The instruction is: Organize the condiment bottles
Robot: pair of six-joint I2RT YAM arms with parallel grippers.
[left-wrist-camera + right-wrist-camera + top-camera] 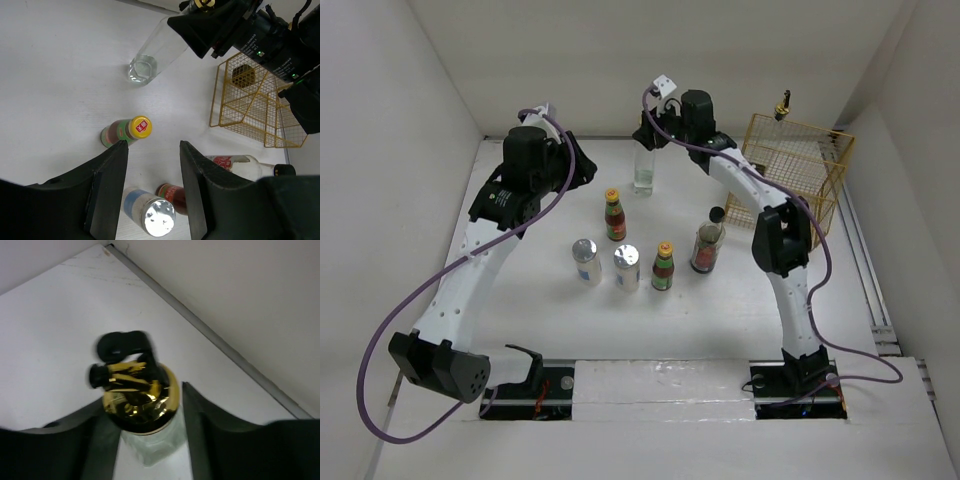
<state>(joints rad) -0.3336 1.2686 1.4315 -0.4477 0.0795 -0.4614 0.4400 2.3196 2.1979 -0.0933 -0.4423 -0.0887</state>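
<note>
My right gripper (655, 125) is at the back, its jaws closed on the neck of a clear glass bottle (645, 170) with a gold pourer (137, 390). The bottle's base rests on the table (142, 70). My left gripper (152, 147) is open and empty, high above the group. Below it stand two yellow-capped sauce bottles (614, 215) (663, 265), two silver-topped shakers (586, 261) (627, 268) and the black-knobbed jar (707, 247). The second gold-pourer bottle (782, 105) stands in the basket; only its top shows.
A yellow wire basket (800, 170) stands at the back right against the wall, close to the right arm's elbow. White walls close in the table on the left, back and right.
</note>
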